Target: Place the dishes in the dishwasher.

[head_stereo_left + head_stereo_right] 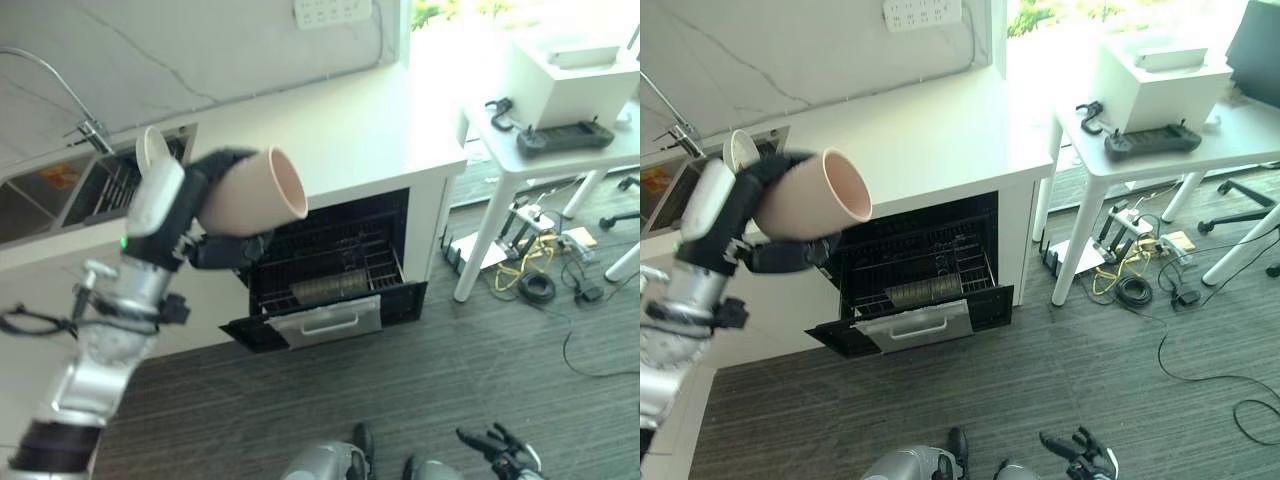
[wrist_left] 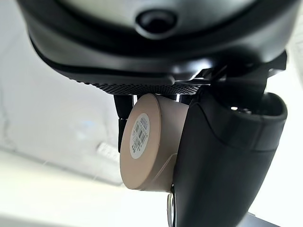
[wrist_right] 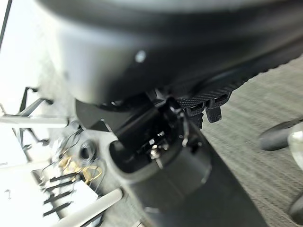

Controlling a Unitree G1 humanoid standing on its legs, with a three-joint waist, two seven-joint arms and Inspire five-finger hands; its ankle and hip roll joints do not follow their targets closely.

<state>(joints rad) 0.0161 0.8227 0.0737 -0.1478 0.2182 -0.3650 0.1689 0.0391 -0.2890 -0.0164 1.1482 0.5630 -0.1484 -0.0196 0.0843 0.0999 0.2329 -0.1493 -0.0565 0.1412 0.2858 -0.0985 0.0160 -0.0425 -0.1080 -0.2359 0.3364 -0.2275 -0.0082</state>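
My left hand (image 1: 222, 163) is raised in front of the counter, shut on a beige cup (image 1: 255, 192). The cup lies on its side with its mouth towards the right. In the left wrist view the cup's labelled base (image 2: 141, 137) shows between the fingers and the thumb (image 2: 222, 161). Below and to the right of the cup, the dishwasher (image 1: 335, 262) stands open under the counter, its door (image 1: 322, 322) down and its wire rack drawn out. My right hand (image 1: 497, 446) hangs low over the floor, open and holding nothing.
A sink (image 1: 40, 200) with a tap (image 1: 92, 128) is set in the counter at the left, with a white dish (image 1: 153, 148) upright in it. A white table (image 1: 560, 150) with a box and a black controller stands at the right, cables (image 1: 540, 280) under it.
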